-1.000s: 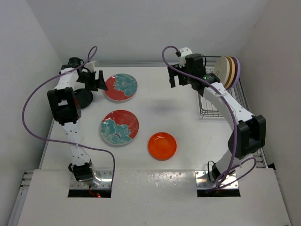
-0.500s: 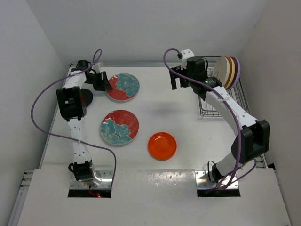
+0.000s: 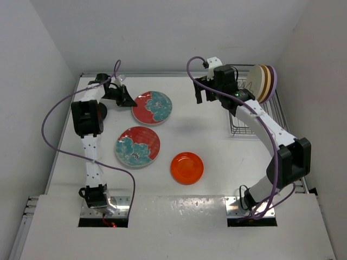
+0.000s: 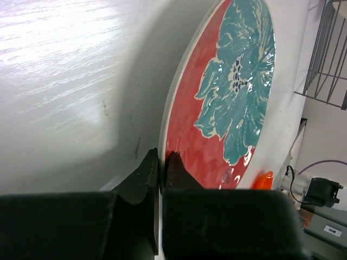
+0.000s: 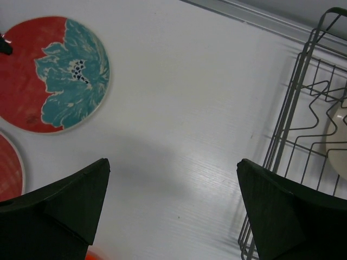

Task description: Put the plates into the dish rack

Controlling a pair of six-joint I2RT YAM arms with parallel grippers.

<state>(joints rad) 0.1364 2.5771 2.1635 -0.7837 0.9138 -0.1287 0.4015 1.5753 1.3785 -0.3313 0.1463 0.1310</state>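
The left gripper (image 4: 162, 157) was clamped on the rim of a red flowered plate (image 3: 152, 107) at 11 o'clock on the worktop (image 3: 217, 162), the pick-up step by my reading; the right gripper (image 5: 173, 162) hung wide open; next, the plate likely needed carrying toward the dish rack (image 3: 242, 129) at 2 o'clock. No writing was legible.

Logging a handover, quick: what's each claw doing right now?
Left claw: closed on the far red plate rim.
Right claw: open, empty.
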